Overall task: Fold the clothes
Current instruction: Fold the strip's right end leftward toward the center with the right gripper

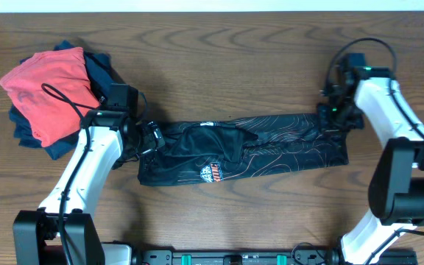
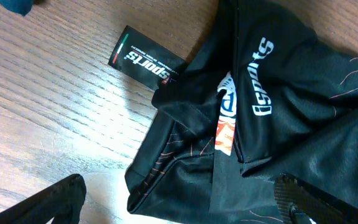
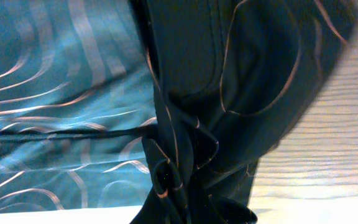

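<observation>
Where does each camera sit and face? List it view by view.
Overhead: above the table, looking straight down at the jersey and a pile of garments; left arm and right arm show.
Left wrist: on the left arm, facing down at the jersey's end with the hang tag; its open jaws' tips show at the bottom.
Right wrist: pressed close to bunched jersey; own jaws unclear.
Shared: all three see the jersey.

The dark brown wood-grain table (image 1: 219, 66) is evenly lit from overhead, with soft shadows cast beside the white robot arms (image 1: 87, 158). Pale glare is seen on the wood from the left wrist. From the right wrist, the black contour-lined jersey (image 3: 260, 74) is rendered soft, washed teal at left.
</observation>
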Robot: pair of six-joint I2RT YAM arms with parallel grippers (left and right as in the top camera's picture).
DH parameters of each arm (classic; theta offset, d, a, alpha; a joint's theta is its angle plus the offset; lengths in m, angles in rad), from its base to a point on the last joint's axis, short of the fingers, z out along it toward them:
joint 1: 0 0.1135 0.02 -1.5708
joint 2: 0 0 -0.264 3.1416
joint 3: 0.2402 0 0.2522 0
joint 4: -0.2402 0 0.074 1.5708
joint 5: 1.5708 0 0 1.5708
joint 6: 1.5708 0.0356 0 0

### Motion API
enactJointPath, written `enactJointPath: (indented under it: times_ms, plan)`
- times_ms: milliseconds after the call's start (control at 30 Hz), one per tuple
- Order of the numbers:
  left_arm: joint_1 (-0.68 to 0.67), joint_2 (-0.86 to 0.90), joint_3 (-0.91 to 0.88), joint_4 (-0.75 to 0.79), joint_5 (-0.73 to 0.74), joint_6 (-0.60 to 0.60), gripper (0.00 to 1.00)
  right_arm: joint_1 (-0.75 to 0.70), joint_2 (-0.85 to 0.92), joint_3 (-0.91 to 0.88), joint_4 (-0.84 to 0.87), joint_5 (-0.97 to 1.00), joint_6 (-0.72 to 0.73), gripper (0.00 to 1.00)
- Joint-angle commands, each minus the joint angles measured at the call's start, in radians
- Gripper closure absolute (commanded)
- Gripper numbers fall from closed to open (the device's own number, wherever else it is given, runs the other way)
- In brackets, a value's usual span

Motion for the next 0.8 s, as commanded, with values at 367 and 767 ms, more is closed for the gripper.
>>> enactJointPath:
  times_ms: [367, 767]
  plan:
    - [0.008, 0.0, 0.017, -0.003, -0.001, -0.005, 0.02, 0.283, -0.03, 0.012, -0.014, 0.025, 0.138, 0.95]
    - [0.008, 0.0, 0.017, -0.004, -0.001, -0.004, 0.02, 0.335, -0.03, 0.012, -0.014, 0.024, 0.179, 0.92]
